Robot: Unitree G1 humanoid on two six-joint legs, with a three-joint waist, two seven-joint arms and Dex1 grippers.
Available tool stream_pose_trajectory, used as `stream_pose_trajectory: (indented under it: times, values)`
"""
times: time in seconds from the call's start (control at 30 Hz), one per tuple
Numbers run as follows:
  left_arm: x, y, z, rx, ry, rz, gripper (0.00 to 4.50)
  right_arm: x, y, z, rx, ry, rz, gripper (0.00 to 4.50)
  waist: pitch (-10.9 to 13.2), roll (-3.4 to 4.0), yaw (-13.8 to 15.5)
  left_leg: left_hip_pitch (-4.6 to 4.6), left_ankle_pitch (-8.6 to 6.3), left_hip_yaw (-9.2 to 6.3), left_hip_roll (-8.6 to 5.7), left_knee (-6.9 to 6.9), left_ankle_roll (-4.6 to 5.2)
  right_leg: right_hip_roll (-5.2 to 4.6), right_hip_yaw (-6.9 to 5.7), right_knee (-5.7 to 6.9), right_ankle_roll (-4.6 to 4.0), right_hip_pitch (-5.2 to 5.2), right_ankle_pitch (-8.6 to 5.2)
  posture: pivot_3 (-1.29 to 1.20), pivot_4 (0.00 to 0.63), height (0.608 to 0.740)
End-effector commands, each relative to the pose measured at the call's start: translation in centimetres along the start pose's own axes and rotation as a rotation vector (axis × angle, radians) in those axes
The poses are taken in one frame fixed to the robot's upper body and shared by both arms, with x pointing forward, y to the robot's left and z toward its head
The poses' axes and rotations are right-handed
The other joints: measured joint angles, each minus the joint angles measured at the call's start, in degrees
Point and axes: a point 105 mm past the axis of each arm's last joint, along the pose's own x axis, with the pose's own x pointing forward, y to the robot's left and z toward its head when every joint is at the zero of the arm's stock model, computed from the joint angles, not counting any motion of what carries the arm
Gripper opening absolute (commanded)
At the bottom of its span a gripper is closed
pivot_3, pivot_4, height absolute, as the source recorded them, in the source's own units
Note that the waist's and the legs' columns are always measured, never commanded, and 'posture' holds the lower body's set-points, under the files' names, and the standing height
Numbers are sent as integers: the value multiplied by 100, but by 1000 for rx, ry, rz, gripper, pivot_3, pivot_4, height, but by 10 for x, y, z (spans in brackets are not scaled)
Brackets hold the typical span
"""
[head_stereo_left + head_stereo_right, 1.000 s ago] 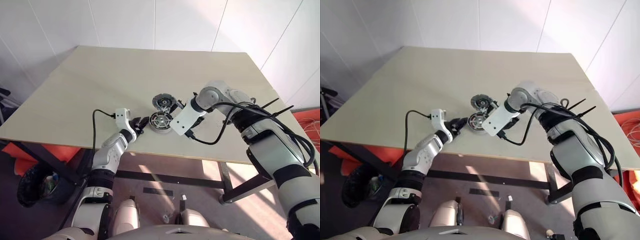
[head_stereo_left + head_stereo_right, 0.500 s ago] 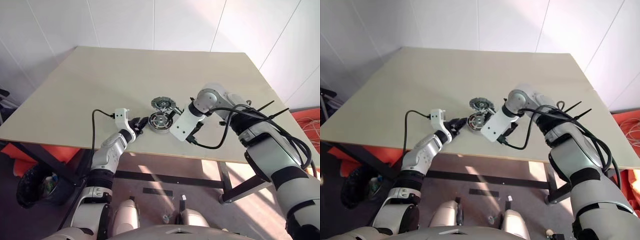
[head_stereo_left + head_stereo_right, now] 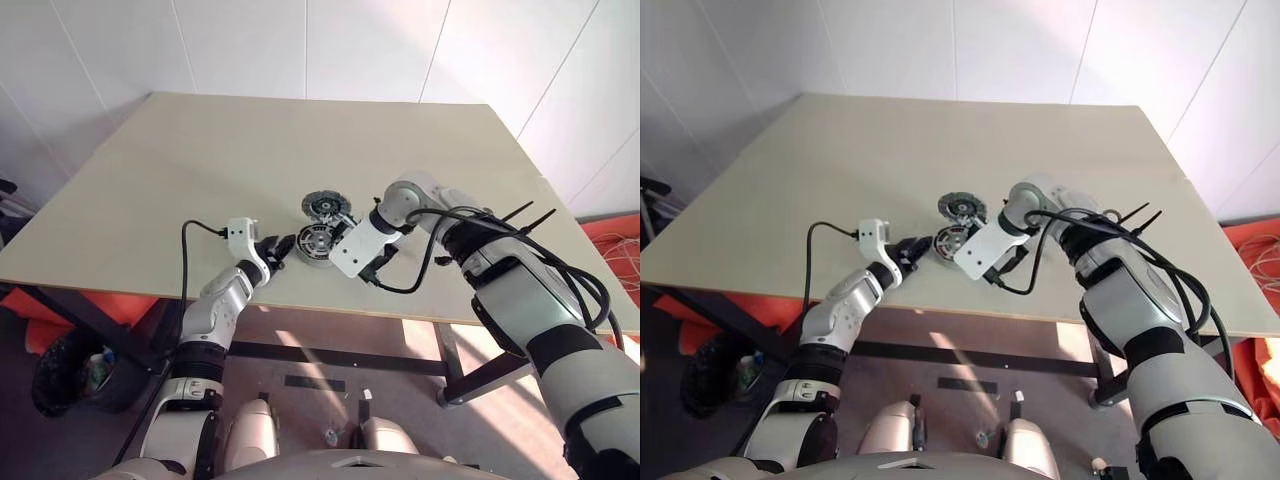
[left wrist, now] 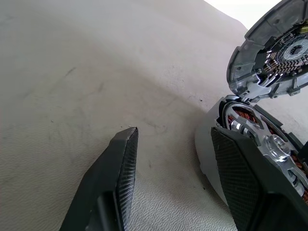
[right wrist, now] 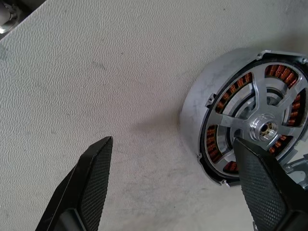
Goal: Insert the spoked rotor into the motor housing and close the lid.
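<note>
On the left, the left gripper (image 3: 284, 246) lies low over the tan table (image 3: 200, 170), reaching toward the middle. Its 2 black fingers (image 4: 118, 178) stand partly spread with nothing between them; 1 finger sits right against the outer wall of the motor housing (image 3: 320, 242), the other rests apart on bare tabletop.

In the middle, near the front edge of the table, sits the housing, a round silvery shell with coppery windings showing through. The spoked rotor (image 5: 260, 126) is already seated inside it, its silvery spokes and hub lying flat over the copper ring. Just behind the housing, the lid (image 3: 323, 207) stands tipped up on its edge, hinged open, its inner face turned toward the housing and its lower edge touching the housing's rim.

To the right, the right gripper (image 5: 178, 185) hangs pointing steeply downward over the housing's right side. Its 2 fingers are spread wide and hold nothing; 1 fingertip is over the housing's rim, the other over empty table. I cannot tell whether either fingertip touches the surface.
</note>
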Motion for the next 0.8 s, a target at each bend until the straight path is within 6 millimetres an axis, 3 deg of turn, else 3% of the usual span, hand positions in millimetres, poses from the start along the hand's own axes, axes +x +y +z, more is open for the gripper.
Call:
stream_pose_trajectory:
  times: [0.03,0.7,0.8]
  values:
    - [-2,3,0,0,2,11,2574,-6,-8,-1,-16,20,-28,4480,0,0,4,0,0,0,-1,0,0,0,0,0,0,0,0,0,0,740]
    - [-2,4,0,-7,-3,20,2574,-2,1,-3,-17,20,6,4480,0,0,3,4,0,0,-1,-1,0,0,2,0,0,3,0,0,0,740]
    - [-1,3,0,-5,-3,17,2574,-3,0,-3,-15,20,2,3561,0,0,6,4,0,0,-1,-1,0,0,2,-1,0,4,0,0,0,740]
